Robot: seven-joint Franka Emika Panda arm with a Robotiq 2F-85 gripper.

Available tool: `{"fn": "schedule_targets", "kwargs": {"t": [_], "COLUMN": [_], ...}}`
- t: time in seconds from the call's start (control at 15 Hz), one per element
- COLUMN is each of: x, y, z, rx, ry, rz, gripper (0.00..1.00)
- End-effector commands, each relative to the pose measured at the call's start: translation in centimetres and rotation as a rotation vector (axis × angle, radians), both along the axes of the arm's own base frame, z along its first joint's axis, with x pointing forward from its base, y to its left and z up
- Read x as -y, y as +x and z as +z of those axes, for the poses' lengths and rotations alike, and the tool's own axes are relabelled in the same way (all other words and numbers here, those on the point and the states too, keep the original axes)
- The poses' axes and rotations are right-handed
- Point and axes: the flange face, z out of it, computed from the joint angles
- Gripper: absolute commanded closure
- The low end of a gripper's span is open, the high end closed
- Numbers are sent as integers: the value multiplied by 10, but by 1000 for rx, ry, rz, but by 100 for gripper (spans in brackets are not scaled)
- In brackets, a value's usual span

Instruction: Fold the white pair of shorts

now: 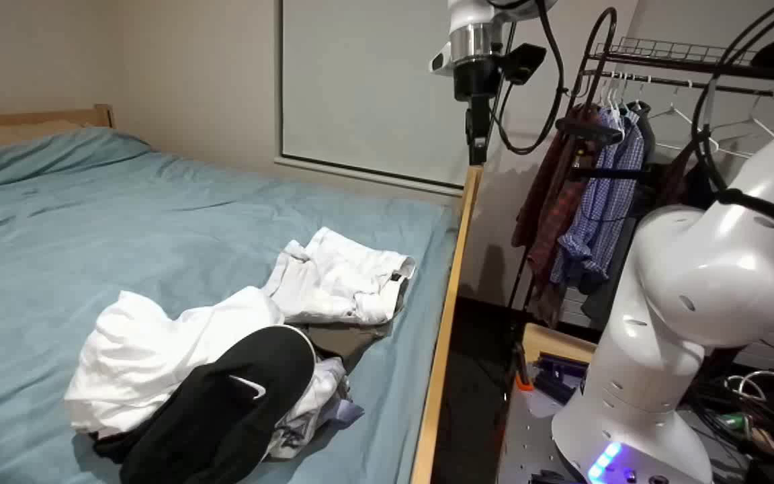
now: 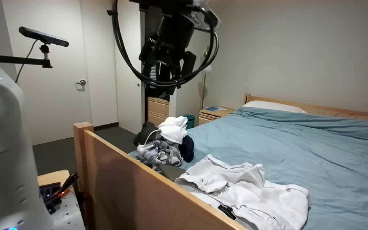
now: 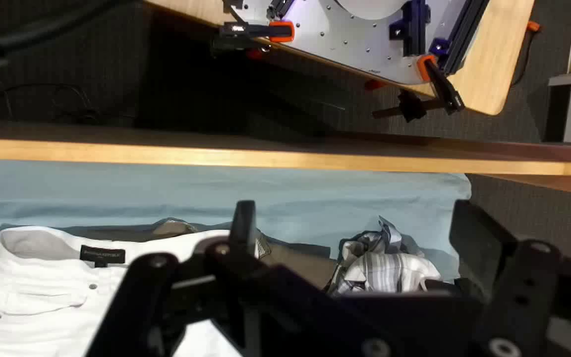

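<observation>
The white shorts [image 1: 343, 275] lie crumpled on the blue bed sheet near the wooden footboard in both exterior views [image 2: 251, 198]. In the wrist view the shorts [image 3: 42, 297] are at the lower left, with the waistband and a black label facing the footboard. Part of them is hidden behind the gripper. My gripper [image 1: 476, 154] hangs high above the footboard, well apart from the shorts and pointing down. In the wrist view the two fingers of the gripper [image 3: 355, 218] are wide apart with nothing between them.
A brown garment [image 1: 347, 339] lies partly under the shorts. Beside it is a pile with a black cap [image 1: 226, 403], a white cloth [image 1: 158, 356] and a striped garment [image 3: 389, 270]. The footboard [image 2: 158, 191] rises between the bed and the robot's table [image 3: 335, 39].
</observation>
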Motion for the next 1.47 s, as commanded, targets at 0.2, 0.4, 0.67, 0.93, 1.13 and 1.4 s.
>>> {"fn": "schedule_targets", "kwargs": {"t": [0.2, 0.4, 0.67, 0.93, 1.13, 1.4], "x": [-17, -35, -65, -71, -67, -75], "y": [19, 37, 76, 71, 73, 94], "z": [-10, -20, -53, -55, -48, -64], "rx": [34, 62, 7, -34, -41, 12], "ry": [40, 60, 39, 30, 36, 39], "rz": [0, 4, 105, 102, 109, 31], "gripper": [0, 0, 0, 0, 0, 0]}}
